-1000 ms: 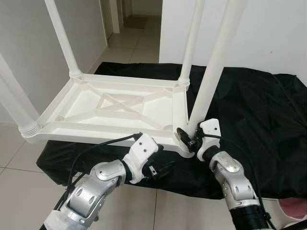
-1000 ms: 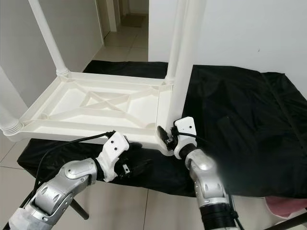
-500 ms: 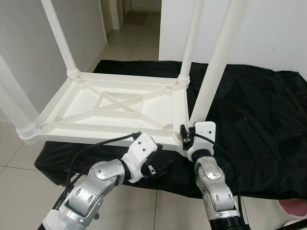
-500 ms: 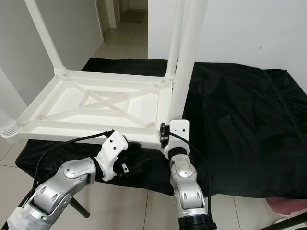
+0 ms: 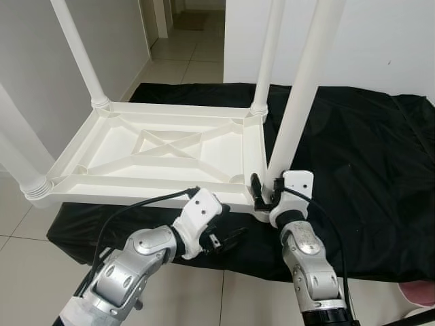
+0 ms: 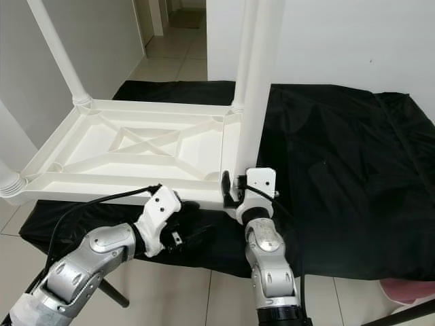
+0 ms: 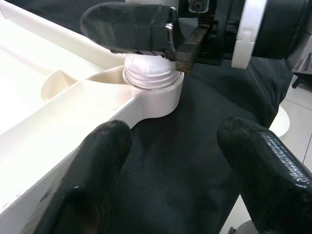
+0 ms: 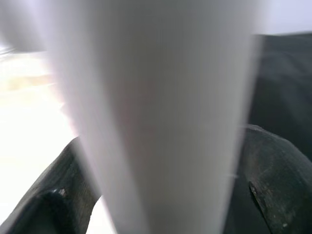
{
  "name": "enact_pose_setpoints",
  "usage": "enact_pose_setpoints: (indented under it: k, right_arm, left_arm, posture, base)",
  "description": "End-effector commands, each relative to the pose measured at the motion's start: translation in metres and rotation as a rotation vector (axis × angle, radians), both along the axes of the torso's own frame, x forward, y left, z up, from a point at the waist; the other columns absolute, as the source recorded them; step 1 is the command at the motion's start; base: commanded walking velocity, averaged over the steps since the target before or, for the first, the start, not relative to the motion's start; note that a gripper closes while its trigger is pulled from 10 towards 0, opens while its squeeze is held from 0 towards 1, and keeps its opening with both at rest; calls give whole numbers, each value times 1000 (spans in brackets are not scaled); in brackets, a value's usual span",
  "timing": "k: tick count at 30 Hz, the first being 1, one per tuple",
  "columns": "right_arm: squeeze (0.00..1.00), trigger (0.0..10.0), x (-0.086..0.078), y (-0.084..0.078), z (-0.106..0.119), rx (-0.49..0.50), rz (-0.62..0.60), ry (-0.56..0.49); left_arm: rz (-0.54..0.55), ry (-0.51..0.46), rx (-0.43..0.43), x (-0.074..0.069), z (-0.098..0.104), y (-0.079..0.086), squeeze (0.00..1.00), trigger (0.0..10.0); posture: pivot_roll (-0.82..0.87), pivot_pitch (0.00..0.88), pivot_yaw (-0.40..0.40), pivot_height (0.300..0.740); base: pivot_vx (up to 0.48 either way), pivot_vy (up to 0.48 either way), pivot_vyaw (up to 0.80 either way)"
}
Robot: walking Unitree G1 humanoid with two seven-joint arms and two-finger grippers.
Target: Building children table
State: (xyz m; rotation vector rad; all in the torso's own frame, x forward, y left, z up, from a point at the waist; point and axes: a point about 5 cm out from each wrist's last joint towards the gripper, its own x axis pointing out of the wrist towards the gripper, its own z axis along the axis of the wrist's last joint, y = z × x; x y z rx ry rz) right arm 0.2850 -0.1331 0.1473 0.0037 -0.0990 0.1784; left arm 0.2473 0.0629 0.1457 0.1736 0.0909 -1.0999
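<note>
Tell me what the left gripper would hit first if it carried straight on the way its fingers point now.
Probably the right gripper, open around the base of the white table leg at the upturned table's near corner socket. The left gripper is open and aims at that corner over the black cloth; depth is unclear.

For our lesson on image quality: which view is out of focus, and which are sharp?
Right wrist view: the white table leg sits too close, badly blurred between dark fingers. Left wrist view: near fingers soft, leg socket sharper. Both eye views: evenly lit, sharp.
</note>
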Motion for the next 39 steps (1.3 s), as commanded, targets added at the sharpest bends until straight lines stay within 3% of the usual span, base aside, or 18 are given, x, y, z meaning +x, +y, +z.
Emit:
enact_pose_setpoints:
  k: [1,2,4,5,7,14,15,16,17,18,19,30,31,39]
  right_arm:
    - [0,10000,0,0,4,-5,70,-27]
    - [0,10000,0,0,4,-5,70,-27]
    - [0,10000,3,-12,4,-54,225,-16]
    - [0,10000,3,-12,4,-54,225,-16]
    - [0,10000,8,-20,2,-145,355,-13]
    - [0,9804,15,-24,-1,-200,472,7]
    - [0,7294,16,-24,-2,-210,484,12]
    - [0,7294,16,-24,-2,-210,484,12]
    - [0,3961,18,-25,-3,-229,505,14]
    - [0,2588,20,-26,-3,-242,523,17]
    - [0,0,22,-26,-4,-253,541,18]
    - [0,0,24,-30,-8,-260,603,27]
    - [0,10000,22,-31,-9,-250,593,35]
    - [0,10000,16,-32,-7,-192,514,36]
  left_arm:
    - [-58,5,10,-4,2,-2,0,10000]
    - [-58,5,10,-4,2,-2,0,10000]
    - [-55,4,5,-4,2,-3,0,10000]
    - [-55,4,5,-4,2,-3,0,10000]
    - [-52,6,1,-4,2,-3,0,10000]
    - [-49,5,0,-4,2,-3,0,10000]
    - [-48,5,0,-4,2,-3,0,10000]
    - [-48,5,0,-4,2,-3,0,10000]
    - [-48,5,-2,-4,2,-4,0,10000]
    - [-48,4,-2,-4,2,-4,0,10000]
    - [-48,3,-3,-4,2,-4,0,10000]
    - [-42,1,-4,-4,2,-4,0,10000]
    - [-42,2,-5,-4,1,-4,0,10000]
    - [-46,7,-8,-6,-1,-6,0,10000]
  posture:
    - [-25,36,51,740]
    - [-25,36,51,740]
    - [-25,38,45,740]
    - [-25,38,45,740]
    - [-24,37,45,740]
    - [-19,33,41,740]
    - [-19,33,41,740]
    - [-19,33,41,740]
    - [-17,30,38,740]
    - [-15,27,36,740]
    - [-14,26,36,740]
    - [-14,16,23,740]
    - [-14,16,17,740]
    - [-27,14,11,740]
  base:
    - [0,0,0]
    - [0,0,0]
    - [0,0,0]
    - [0,0,0]
    - [0,0,0]
    - [0,0,0]
    - [0,0,0]
    - [0,0,0]
    - [0,0,0]
    - [0,0,0]
    - [0,0,0]
    - [0,0,0]
    - [0,0,0]
    - [0,0,0]
